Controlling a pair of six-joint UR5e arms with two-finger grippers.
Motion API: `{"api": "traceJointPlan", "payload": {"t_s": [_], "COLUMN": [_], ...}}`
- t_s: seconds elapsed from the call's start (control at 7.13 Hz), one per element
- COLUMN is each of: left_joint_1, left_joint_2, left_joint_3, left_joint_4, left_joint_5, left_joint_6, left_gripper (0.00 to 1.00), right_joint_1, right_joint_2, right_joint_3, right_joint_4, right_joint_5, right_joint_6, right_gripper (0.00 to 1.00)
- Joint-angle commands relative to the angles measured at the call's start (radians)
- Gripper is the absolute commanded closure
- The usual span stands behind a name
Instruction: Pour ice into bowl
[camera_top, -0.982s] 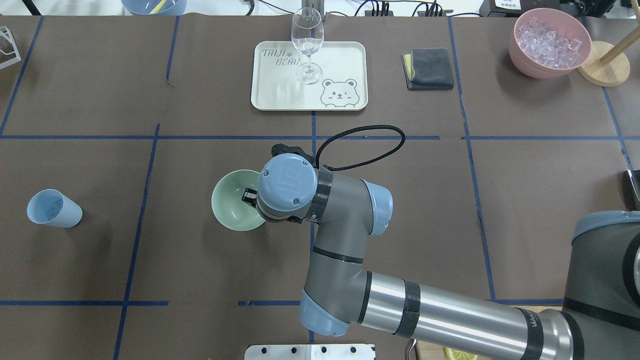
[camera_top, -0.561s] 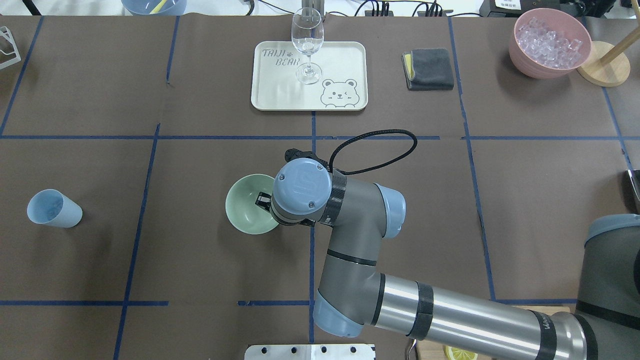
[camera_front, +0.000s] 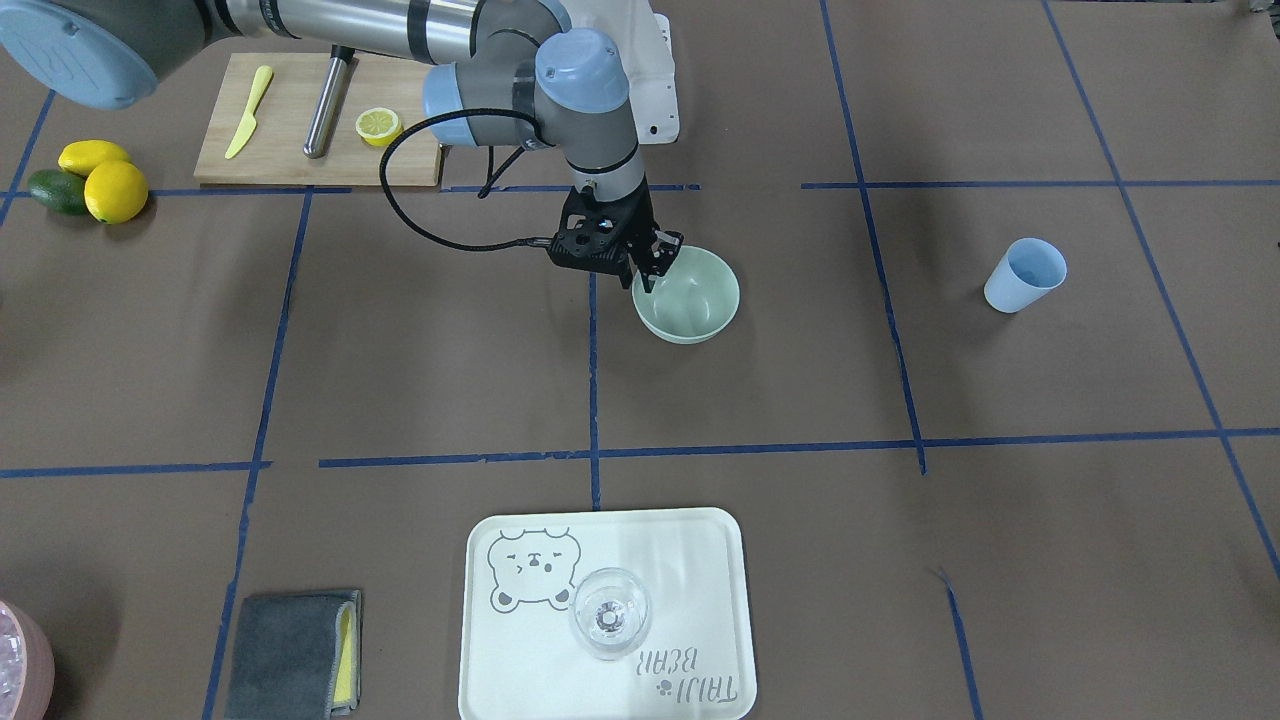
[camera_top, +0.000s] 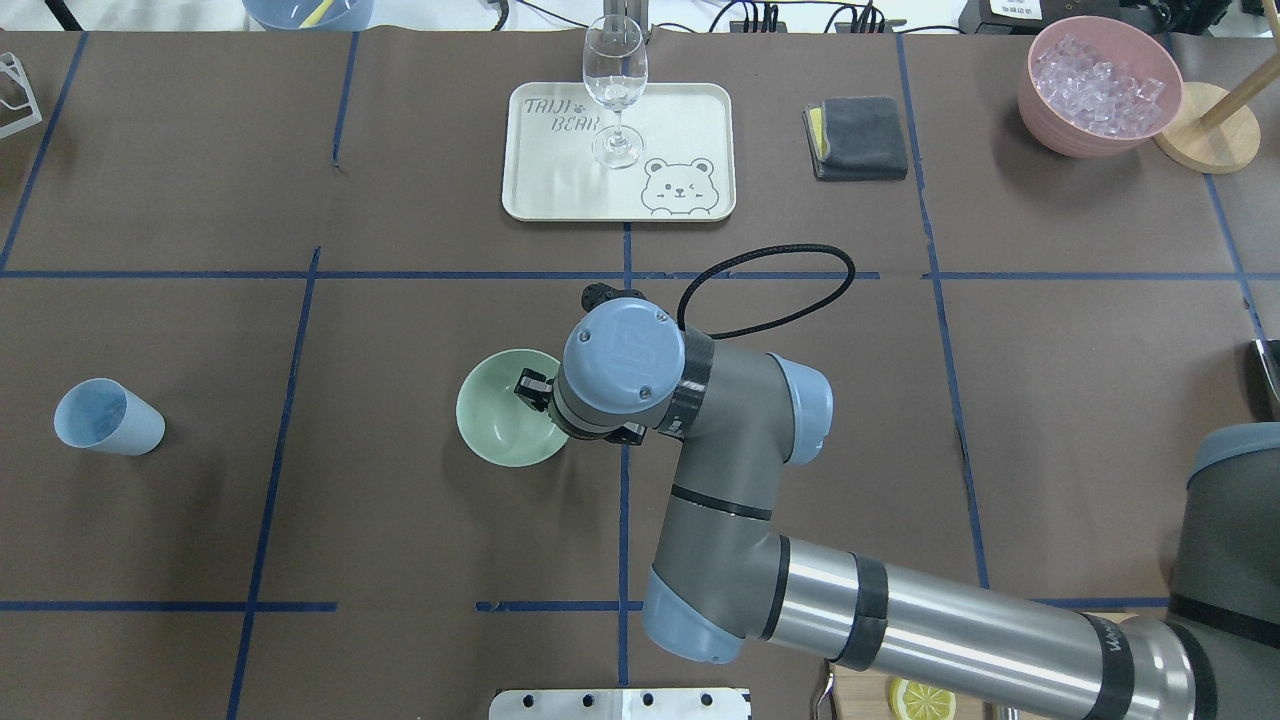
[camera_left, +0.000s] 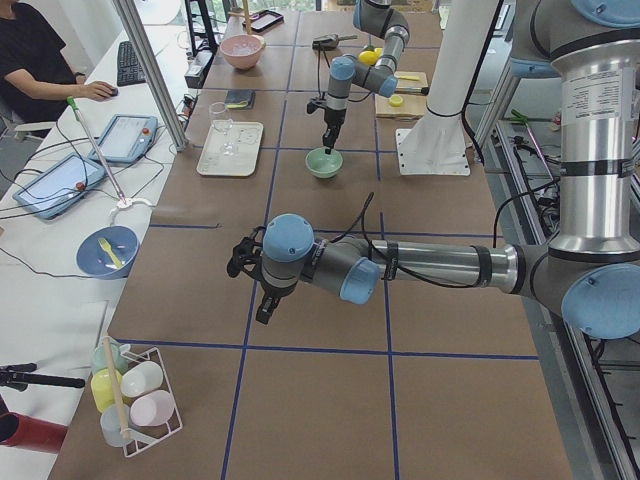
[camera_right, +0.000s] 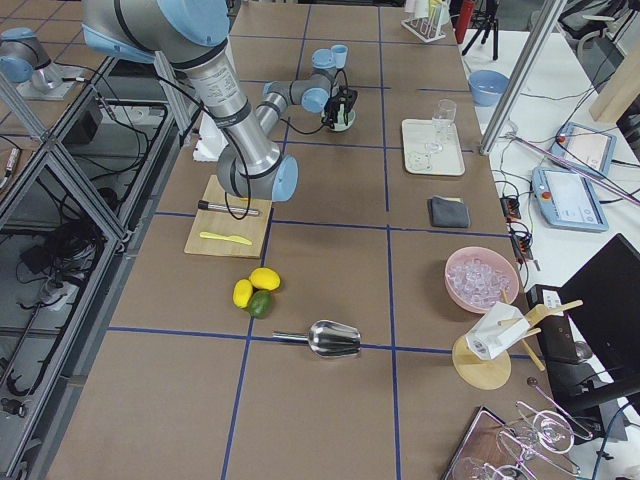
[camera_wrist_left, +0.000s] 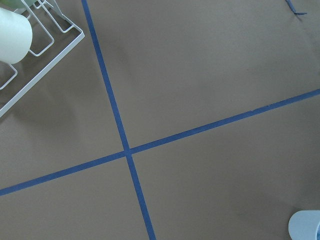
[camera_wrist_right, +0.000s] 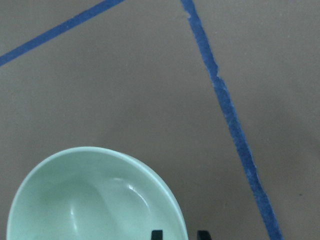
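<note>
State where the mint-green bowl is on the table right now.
In the overhead view the bowl sits near the table's middle, just left of the central blue tape line, with the right gripper at its rim.

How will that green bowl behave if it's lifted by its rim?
The bowl looks empty and thin-walled, so it is probably light and stiff. Gripped by the right gripper at one edge of its smooth rim, it may tilt or slip.
</note>
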Motion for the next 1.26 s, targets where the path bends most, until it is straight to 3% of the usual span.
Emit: {"api": "traceJointPlan", "payload": {"t_s": [0.0, 0.14, 0.42, 0.56, 0.7, 0.84, 0.98, 1.12], "left_joint_1": [0.172, 0.259, 0.450, 0.561, 0.707, 0.793, 0.802, 0.817], "left_joint_2": [-0.002, 0.018, 0.178, 0.244, 0.330, 0.468, 0.495, 0.495], "left_joint_3": [0.000, -0.028, -0.201, -0.238, -0.237, -0.228, -0.224, -0.222], "left_joint_4": [-0.268, -0.440, -0.526, -0.573, -0.726, -0.947, -1.039, -1.052], "left_joint_5": [0.034, 0.140, 0.399, 0.554, 0.716, 0.846, 0.873, 0.914], "left_joint_6": [-0.353, -0.621, -0.740, -0.877, -1.055, -1.096, -1.096, -1.101], "left_gripper": [0.00, 0.00, 0.00, 0.00, 0.00, 0.06, 0.06, 0.08], "right_joint_1": [0.109, 0.199, 0.394, 0.452, 0.459, 0.458, 0.458, 0.458], "right_joint_2": [-0.179, -0.257, -0.398, -0.457, -0.473, -0.471, -0.471, -0.471], "right_joint_3": [0.258, 0.324, 0.355, 0.353, 0.346, 0.346, 0.346, 0.346], "right_joint_4": [-0.002, 0.005, 0.012, 0.014, 0.014, 0.014, 0.015, 0.015], "right_joint_5": [0.094, 0.163, 0.316, 0.359, 0.355, 0.351, 0.349, 0.351], "right_joint_6": [-0.007, -0.023, -0.232, -0.371, -0.420, -0.422, -0.422, -0.422], "right_gripper": [0.00, 0.00, 0.00, 0.00, 0.00, 0.00, 0.00, 0.00]}}
